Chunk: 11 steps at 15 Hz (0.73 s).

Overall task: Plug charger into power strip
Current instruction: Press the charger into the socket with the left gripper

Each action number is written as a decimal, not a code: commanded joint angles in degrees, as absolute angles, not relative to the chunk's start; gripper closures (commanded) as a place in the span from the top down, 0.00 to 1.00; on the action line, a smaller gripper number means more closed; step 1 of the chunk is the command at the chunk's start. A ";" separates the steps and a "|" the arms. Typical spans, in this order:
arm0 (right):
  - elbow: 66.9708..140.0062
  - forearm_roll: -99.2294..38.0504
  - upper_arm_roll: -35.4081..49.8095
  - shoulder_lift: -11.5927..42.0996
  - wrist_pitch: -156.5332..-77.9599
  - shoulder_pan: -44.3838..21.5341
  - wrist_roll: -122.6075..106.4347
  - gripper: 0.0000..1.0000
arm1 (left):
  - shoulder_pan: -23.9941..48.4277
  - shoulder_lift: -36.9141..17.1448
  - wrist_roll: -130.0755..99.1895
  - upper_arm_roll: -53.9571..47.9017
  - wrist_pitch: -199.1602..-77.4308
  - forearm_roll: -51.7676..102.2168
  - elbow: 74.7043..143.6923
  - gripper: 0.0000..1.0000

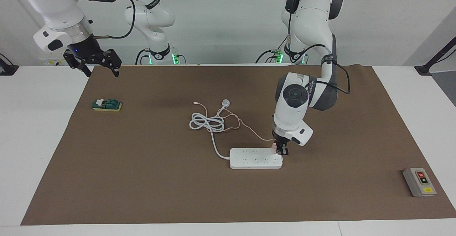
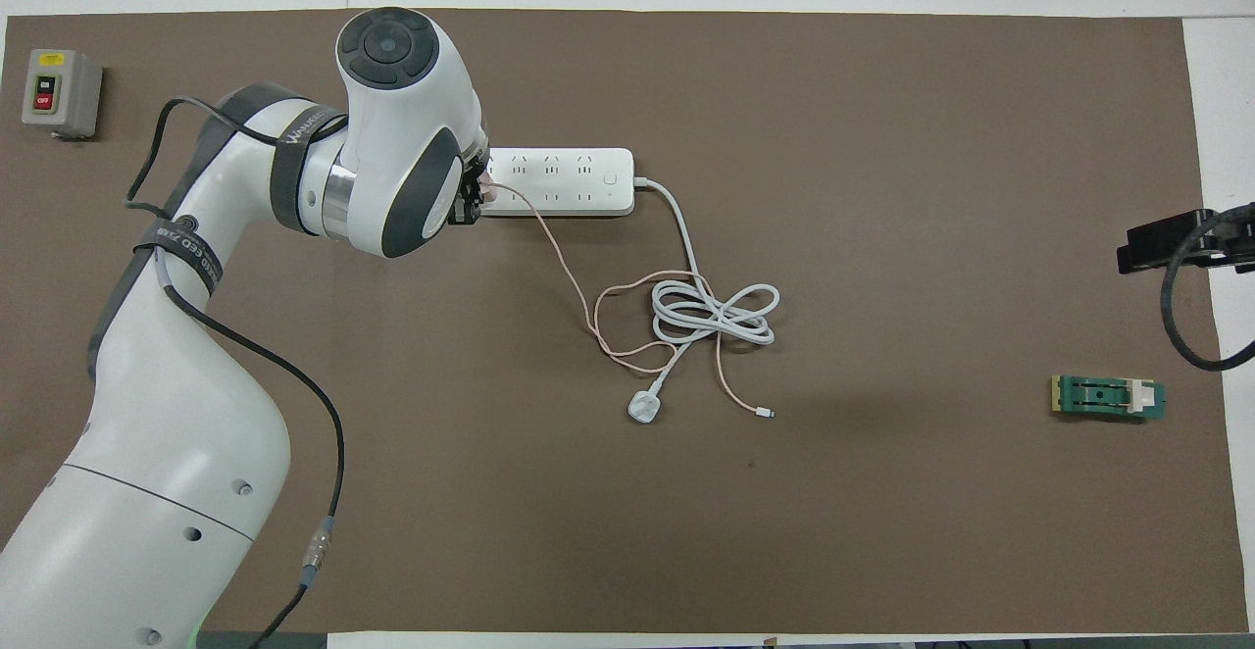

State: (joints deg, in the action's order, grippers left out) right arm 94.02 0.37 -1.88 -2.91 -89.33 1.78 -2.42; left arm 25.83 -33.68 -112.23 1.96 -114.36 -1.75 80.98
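Facing view: the left gripper (image 1: pixel 280 151), jaws clamped on the small pale pink charger (image 1: pixel 273 148), holds it at the white power strip (image 1: pixel 254 158)'s end. The right gripper (image 1: pixel 98 62) waits, jaws spread. Overhead view: the charger's thin pink cable (image 2: pixel 588 311) loops across the tabletop.

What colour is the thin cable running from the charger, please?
Pale pink; the charger's cable shows best in the overhead view, beside the white cord.
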 commanded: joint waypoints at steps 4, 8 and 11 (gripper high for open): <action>94.66 0.53 -2.02 -3.60 -89.38 1.58 -3.43 1.00 | 26.19 -32.34 -112.15 2.29 -115.31 -1.58 84.37 0.00; 94.66 0.53 -2.02 -3.60 -89.38 1.58 -3.34 1.00 | 26.19 -32.43 -112.24 1.41 -116.27 -1.58 84.29 0.00; 94.66 0.53 -2.02 -3.60 -89.38 1.58 -3.34 1.00 | 26.28 -32.43 -112.24 1.23 -116.63 -1.58 84.29 0.00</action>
